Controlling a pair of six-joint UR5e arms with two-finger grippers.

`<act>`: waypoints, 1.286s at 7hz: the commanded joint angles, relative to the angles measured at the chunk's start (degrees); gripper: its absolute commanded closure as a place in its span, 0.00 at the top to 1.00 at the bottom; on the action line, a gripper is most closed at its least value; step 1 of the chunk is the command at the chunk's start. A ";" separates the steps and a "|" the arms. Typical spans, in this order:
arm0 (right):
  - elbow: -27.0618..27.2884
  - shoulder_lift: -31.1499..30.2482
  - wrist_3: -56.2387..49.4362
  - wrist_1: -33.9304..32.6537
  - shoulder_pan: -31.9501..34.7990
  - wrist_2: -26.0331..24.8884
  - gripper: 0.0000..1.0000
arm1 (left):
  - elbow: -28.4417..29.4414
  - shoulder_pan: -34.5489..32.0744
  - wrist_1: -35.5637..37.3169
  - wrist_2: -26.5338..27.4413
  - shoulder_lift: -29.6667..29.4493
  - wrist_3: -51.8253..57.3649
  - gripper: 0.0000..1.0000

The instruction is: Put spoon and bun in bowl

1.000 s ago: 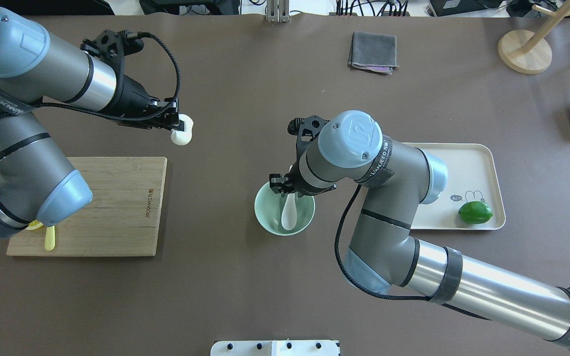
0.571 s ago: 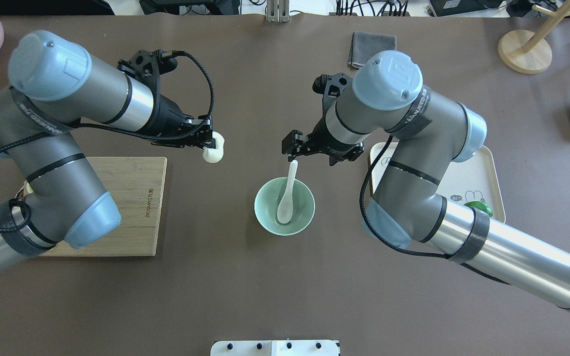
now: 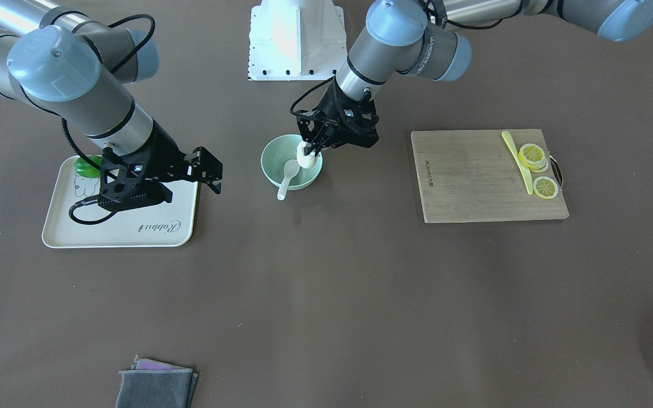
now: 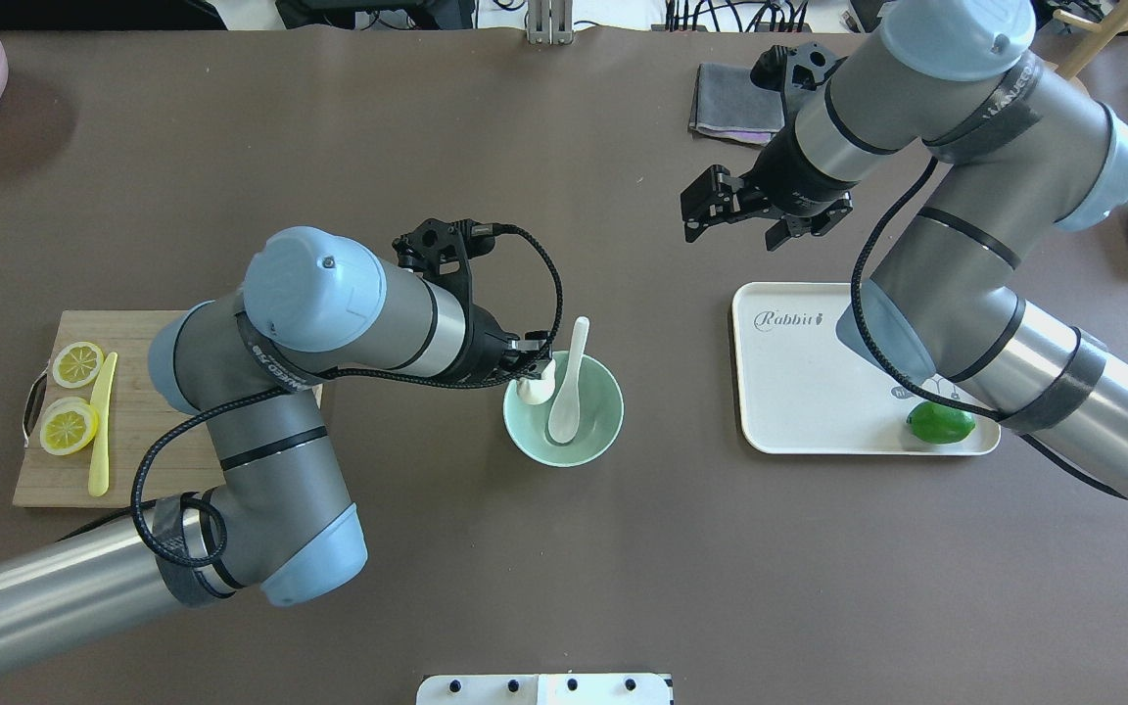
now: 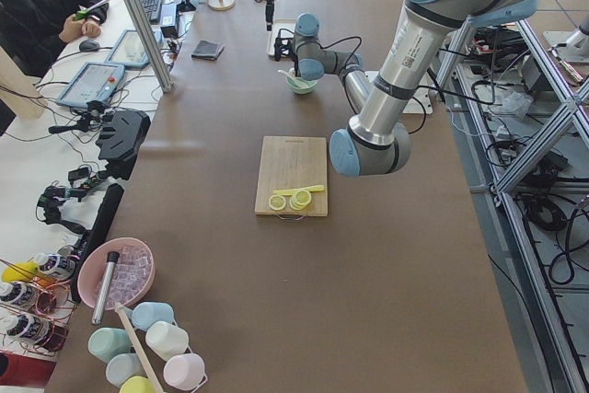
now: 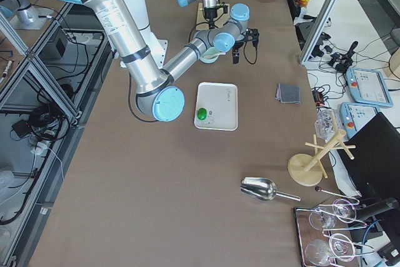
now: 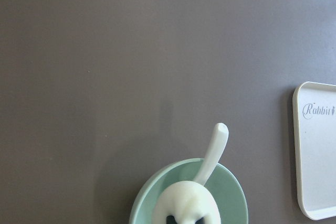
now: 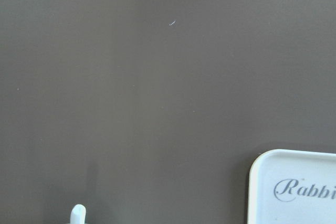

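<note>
One brown bench point(image 4: 525, 548) carries everything, with two arms over it.

The left arm bends over the bench's middle. Its tool point(image 3: 306, 149) is clamped on the bun point(image 4: 535, 390). In the left wrist view the bun covers nearly all of the fingers. The right arm reaches to the far side, and its tool point(image 4: 732, 235) hangs with its jaws spread and nothing between them, above bare bench beside the tray.

There is one wooden board point(image 3: 474, 181); from overhead the left arm hides its right part. One cream tray point(image 4: 819, 392) is partly covered by the right arm. One folded grey cloth point(image 3: 156, 385) lies at the far edge, with a corner hidden from overhead.

One pale mint-green bowl point(image 4: 603, 431), round and plain, stands between board and tray.

One white spoon point(image 4: 569, 392) lies with its deep scoop in the bowl. Its thick handle leans out over the far rim.

One thin yellow knife point(image 4: 99, 431) lies on the board.

The single bun, white and domed, is held inside the bowl's rim on the left side, just beside the spoon. I cannot tell whether it touches the bowl, and its pleats cannot be made out.

One green lime point(image 4: 940, 422) sits at the tray's near corner.

Two lemon rounds point(image 4: 67, 428) show from overhead. In the front view one looks like a stack, and I cannot count its slices.
</note>
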 commanded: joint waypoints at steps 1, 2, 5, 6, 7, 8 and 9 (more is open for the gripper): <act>0.26 -1.20 -1.26 -0.04 1.32 0.31 1.00 | 1.51 0.92 -1.66 0.96 -0.20 -0.44 0.97; 0.43 -1.29 -1.52 -0.04 1.23 0.22 1.00 | 0.72 0.92 -1.48 2.61 -0.20 -1.05 0.98; -0.36 -6.28 -15.69 -0.04 4.11 -0.04 1.00 | -2.88 -0.38 1.75 3.51 1.10 -2.56 0.98; -0.88 -8.31 -21.59 -0.30 6.31 0.22 1.00 | -2.98 -2.22 2.64 3.16 1.38 -0.12 0.98; -1.58 -8.59 -25.56 -2.31 8.94 0.39 1.00 | -3.06 -3.81 2.91 3.07 1.64 2.52 0.98; -1.50 -9.55 -31.26 -3.98 11.23 0.83 1.00 | -4.63 -7.65 6.31 2.90 3.73 6.46 0.98; -1.50 -11.91 -35.67 -4.00 13.51 0.84 1.00 | -8.13 -12.13 14.43 2.89 5.49 18.33 0.98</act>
